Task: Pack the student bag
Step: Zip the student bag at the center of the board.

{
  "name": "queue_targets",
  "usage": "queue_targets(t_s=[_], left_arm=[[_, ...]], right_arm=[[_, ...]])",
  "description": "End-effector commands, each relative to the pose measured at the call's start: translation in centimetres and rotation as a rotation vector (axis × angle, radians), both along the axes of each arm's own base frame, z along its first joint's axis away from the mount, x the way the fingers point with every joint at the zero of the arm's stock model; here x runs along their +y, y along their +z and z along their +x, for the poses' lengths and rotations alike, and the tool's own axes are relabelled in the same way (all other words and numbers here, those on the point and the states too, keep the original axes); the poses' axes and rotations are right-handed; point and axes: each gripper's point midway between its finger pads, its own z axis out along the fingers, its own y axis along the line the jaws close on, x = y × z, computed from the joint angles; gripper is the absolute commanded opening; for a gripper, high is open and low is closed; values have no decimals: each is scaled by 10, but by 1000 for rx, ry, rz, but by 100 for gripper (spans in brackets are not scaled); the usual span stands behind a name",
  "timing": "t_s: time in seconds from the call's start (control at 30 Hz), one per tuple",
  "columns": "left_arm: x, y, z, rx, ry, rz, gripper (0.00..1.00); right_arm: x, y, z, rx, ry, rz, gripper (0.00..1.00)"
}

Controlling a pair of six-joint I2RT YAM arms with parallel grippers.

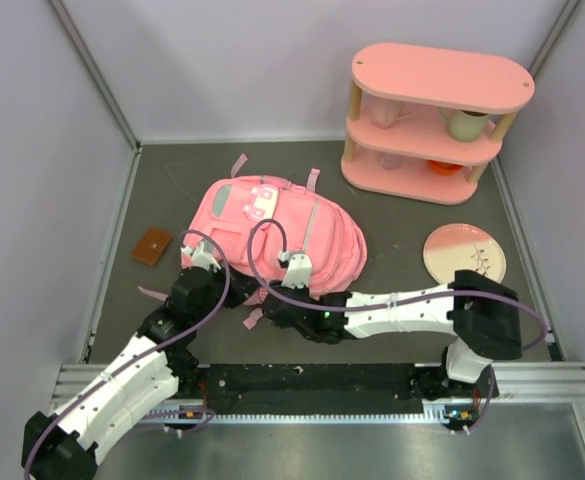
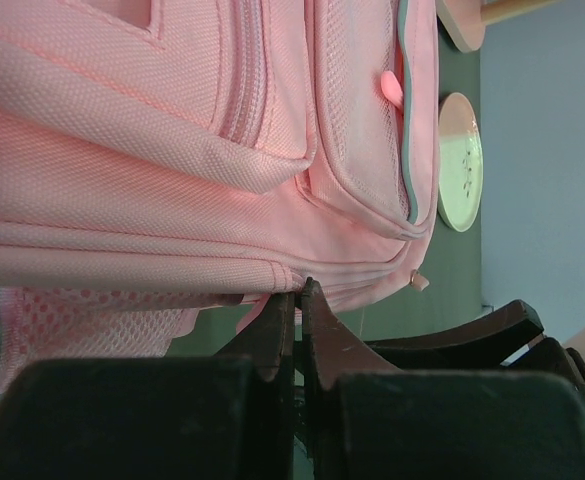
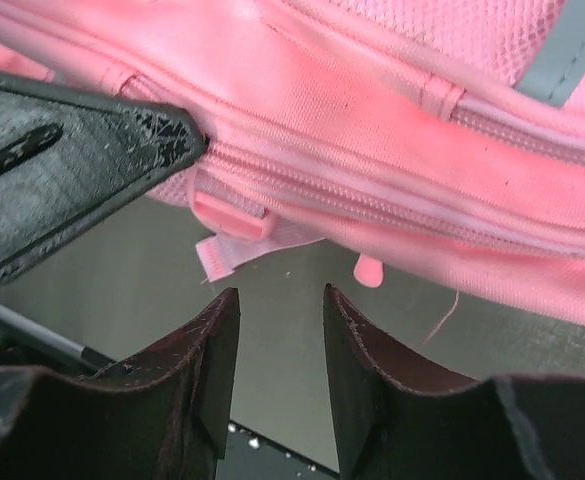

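Lying before you: the student bag, flat on the grey table, left of centre, front pockets facing up.
Left gripper: clenched, tips against the bag's near edge; you cannot tell whether any fabric is pinched.
Right gripper: released, nothing between its parted jaws, just near of the zip seam, beside a pink tab.
Far right: pink shelf unit.
Right of your bag: round plate.
Left of it: small brown square.
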Motion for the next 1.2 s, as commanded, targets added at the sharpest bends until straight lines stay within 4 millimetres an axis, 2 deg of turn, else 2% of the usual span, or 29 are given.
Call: queue_targets(t_s=[0.0, 0.03, 0.1, 0.2, 0.53, 0.7, 0.93, 1.07, 1.17], left_arm=[[-10, 39, 3, -116, -46, -54, 0], [-10, 39, 3, -116, -45, -54, 0], [-9, 39, 3, -118, -41, -57, 0], [-9, 41, 3, -125, -40, -53, 0], [-9, 44, 2, -128, -41, -59, 0], [-8, 44, 2, -130, -39, -61, 0], [-7, 39, 2, -122, -29, -56, 0], [-8, 39, 2, -123, -32, -62, 0], [-8, 41, 2, -124, -35, -65, 0]], right_arm=[[-9, -6, 12, -62, -47, -147, 38], [-6, -3, 14, -69, -55, -155, 37], [-13, -13, 16, -78, -63, -228, 36], [-13, -15, 17, -85, -66, -271, 36], [-11, -26, 24, -118, -75, -342, 36], [-8, -20, 28, -139, -81, -344, 36], [-7, -14, 21, -188, -87, -383, 40], [-3, -21, 22, -191, -77, -422, 39], [-1, -26, 24, -194, -84, -448, 35]])
